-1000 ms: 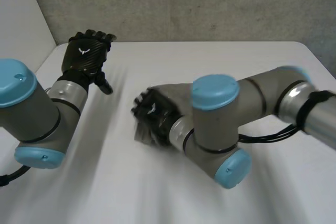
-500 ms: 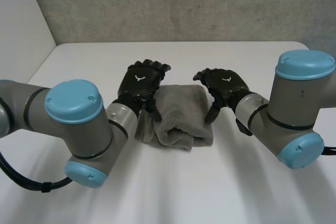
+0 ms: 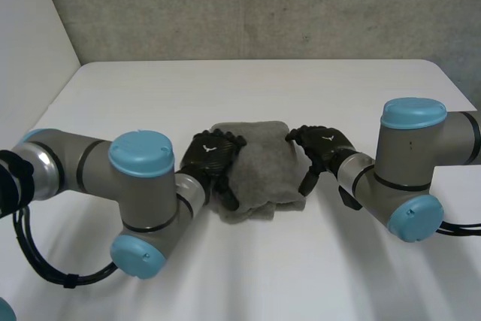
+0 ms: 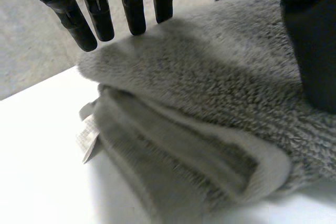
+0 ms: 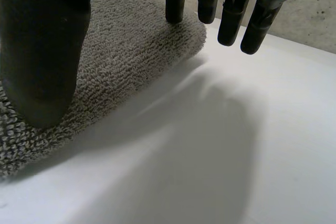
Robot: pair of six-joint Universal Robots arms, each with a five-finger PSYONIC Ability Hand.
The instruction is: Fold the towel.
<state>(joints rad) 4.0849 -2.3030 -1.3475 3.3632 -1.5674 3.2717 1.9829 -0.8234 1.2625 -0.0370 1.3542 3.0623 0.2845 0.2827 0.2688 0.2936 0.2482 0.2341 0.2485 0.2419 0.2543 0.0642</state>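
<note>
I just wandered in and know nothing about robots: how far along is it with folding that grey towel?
Mostly done, it seems. The fluffy grey towel already lies in a thick, layered bundle on the white table. The black left hand and black right hand flank it with straight fingers, gripping nothing. Remaining, perhaps: squaring the uneven layered edge, where a white label pokes out.

Towel (image 3: 259,167) blocks the middle; open table (image 3: 248,88) lies beyond.

Grey terry towel (image 3: 259,165) lies folded in a thick stack on the table (image 3: 316,88).
</note>
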